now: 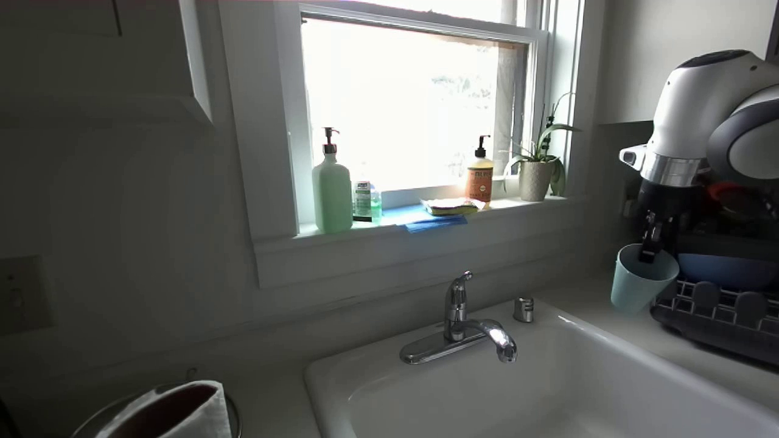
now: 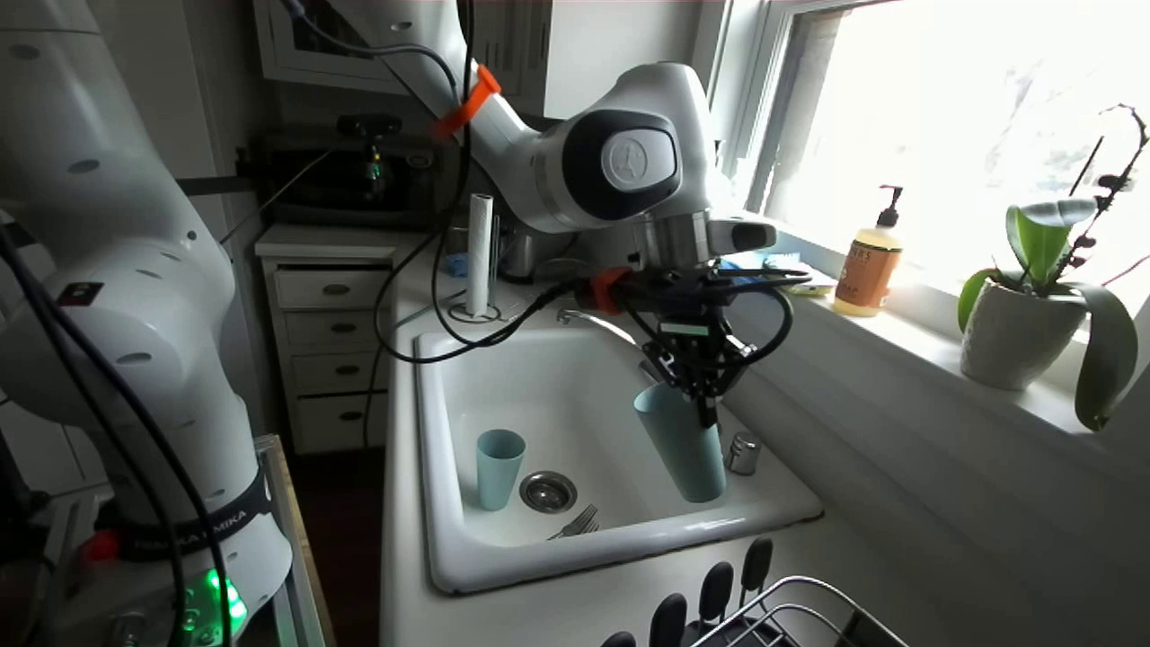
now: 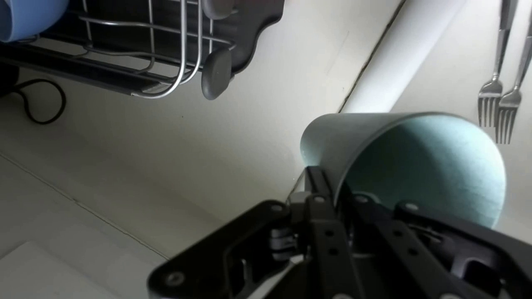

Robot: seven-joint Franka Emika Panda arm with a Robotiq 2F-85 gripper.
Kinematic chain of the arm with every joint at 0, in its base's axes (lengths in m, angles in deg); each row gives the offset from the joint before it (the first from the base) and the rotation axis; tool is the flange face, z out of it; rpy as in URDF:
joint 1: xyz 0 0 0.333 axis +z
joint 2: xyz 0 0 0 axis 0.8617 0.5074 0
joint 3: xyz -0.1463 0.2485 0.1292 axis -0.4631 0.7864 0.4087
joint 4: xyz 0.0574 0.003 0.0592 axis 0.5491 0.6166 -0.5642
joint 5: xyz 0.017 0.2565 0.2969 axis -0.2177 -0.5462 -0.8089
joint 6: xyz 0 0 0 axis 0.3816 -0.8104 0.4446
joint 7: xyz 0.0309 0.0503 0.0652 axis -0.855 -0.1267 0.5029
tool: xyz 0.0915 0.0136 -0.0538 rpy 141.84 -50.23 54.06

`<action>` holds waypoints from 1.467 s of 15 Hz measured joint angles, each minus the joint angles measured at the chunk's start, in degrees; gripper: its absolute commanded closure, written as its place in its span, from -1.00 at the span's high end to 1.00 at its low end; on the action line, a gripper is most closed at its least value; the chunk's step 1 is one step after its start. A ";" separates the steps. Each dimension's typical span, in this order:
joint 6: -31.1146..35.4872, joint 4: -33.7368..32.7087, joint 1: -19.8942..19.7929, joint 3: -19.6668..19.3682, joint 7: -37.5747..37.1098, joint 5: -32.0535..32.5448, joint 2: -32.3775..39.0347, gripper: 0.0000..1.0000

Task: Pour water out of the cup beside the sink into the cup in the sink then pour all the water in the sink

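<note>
I have the gripper (image 3: 333, 189) clamped on the side of a pale blue-green cup (image 2: 683, 454), one finger inside it and one outside. The cup is tilted, mouth upward, near the chrome cap (image 2: 744, 454) at a corner of the white sink (image 2: 552, 386); I can't judge how high its base is over the rim, and shadow hides the inside bottom. A matching cup (image 2: 497, 476) stands upright in the sink, beside the drain (image 2: 548, 492), with forks (image 3: 490, 97) lying on the basin floor nearby.

White counter (image 2: 539, 620) borders the sink. The faucet (image 1: 455, 316) sits on the back rim, below a sill (image 2: 925, 343) that carries a soap bottle (image 2: 867, 274) and a potted plant (image 2: 1024, 332). Light comes in through the window (image 1: 395, 103), and the wall (image 1: 134, 201) beside it is dim; in an exterior view, drawers (image 2: 337, 332) stand beyond the sink.

For moving, I have only a small part of the basin between the two cups, which are a short way apart. A strip of counter lies between the sink's outer edge and the dish rack (image 3: 183, 50). The faucet's spout juts over the basin, and in an exterior view black cables (image 2: 564, 288) loop from the arm (image 2: 557, 180) across the sink.
</note>
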 measured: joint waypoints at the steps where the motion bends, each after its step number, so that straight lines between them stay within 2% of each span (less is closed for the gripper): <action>1: -0.16 -0.03 -0.03 0.03 -0.20 0.00 0.21 -0.98; 4: -4.02 -2.40 -0.48 -0.19 -0.58 -3.11 3.38 -0.98; 9: -10.14 -10.88 -1.70 -1.26 -0.06 -12.66 11.63 -0.98; 16: -10.58 -23.08 -5.34 -2.02 -0.41 -25.25 21.41 -0.98; 22: -11.65 -32.30 -8.53 -2.08 -4.03 -34.39 30.04 -0.98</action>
